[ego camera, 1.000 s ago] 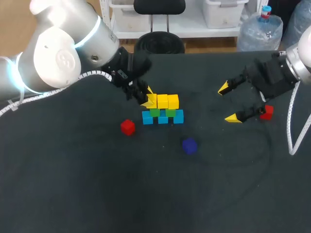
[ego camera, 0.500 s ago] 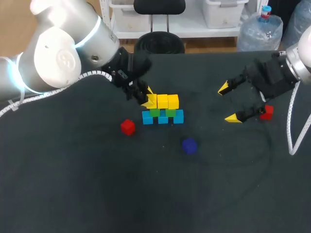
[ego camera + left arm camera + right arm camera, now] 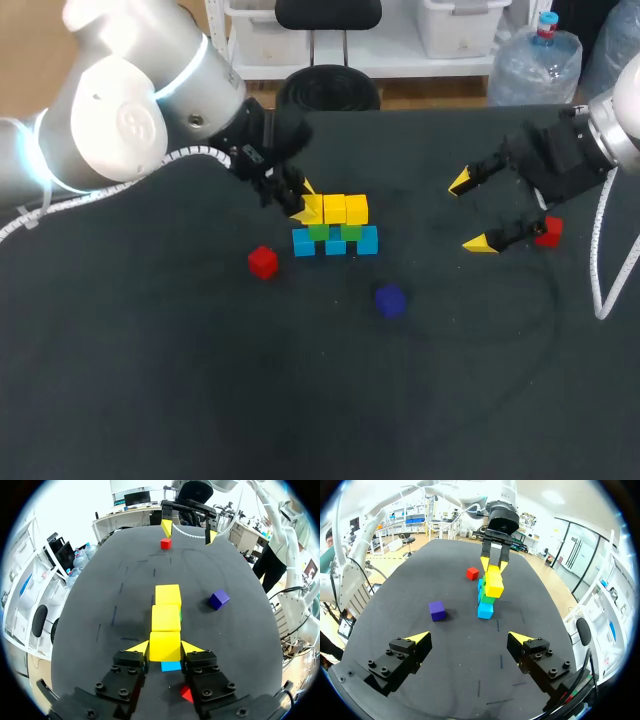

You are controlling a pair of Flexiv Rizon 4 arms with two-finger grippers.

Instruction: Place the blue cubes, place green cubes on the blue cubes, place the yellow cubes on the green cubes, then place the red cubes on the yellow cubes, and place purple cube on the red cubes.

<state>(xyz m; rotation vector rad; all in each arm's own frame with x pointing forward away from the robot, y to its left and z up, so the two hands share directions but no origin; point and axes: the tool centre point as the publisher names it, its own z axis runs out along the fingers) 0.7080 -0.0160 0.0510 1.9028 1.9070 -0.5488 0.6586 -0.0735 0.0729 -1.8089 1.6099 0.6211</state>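
Left pincer (image 3: pixel 165 646) clamped on end yellow cube (image 3: pixel 165 641) of top row. Right pincer (image 3: pixel 470 212) wide apart; red cube (image 3: pixel 548 231) just beside one finger, outside the gap. Left arm is nearer.

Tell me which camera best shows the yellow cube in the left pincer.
The left wrist view: the yellow cube sits between the tips of the left pincer, both touching it. In the head view the pincer partly hides it; in the right wrist view it is small and distant.
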